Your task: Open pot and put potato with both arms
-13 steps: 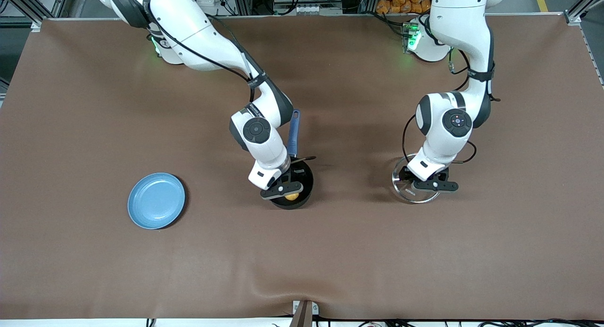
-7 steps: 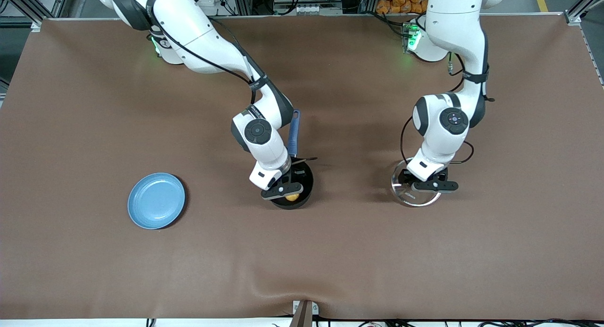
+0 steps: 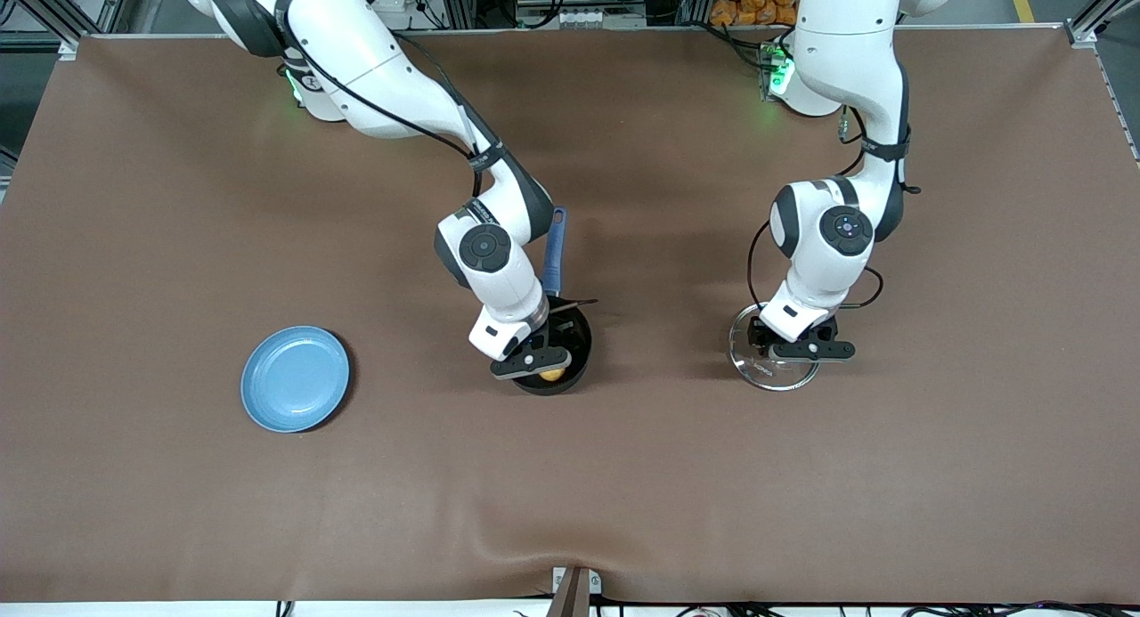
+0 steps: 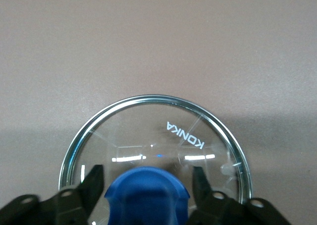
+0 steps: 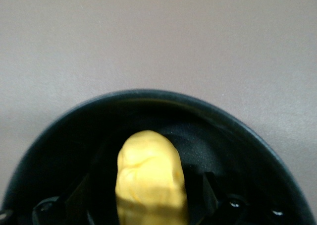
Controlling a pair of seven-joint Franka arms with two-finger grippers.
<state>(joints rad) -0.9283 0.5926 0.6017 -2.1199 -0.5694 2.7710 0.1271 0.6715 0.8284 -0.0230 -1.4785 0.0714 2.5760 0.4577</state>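
Note:
The pot [image 3: 583, 336] stands mid-table without its lid, its blue handle [image 3: 554, 252] pointing toward the robots. The yellow potato [image 3: 553, 374] lies inside it on the black bottom [image 5: 237, 150]. My right gripper [image 3: 545, 364] reaches down into the pot, open, with a finger on each side of the potato [image 5: 148, 170] and a gap to each. The glass lid [image 3: 753, 368] lies flat on the table toward the left arm's end. My left gripper [image 3: 777, 353] is low over it, open, and its fingers [image 4: 94, 183] stand apart from the blue knob [image 4: 146, 195] between them.
A flat light-blue plate [image 3: 296, 391] sits on the brown table cover toward the right arm's end, a little nearer the front camera than the pot. A small mount [image 3: 574, 586] sticks up at the table's front edge.
Both grippers have opened: the right one let go of the potato in the pot, the left one let go of the lid's knob. The lid shifted slightly toward the pot.

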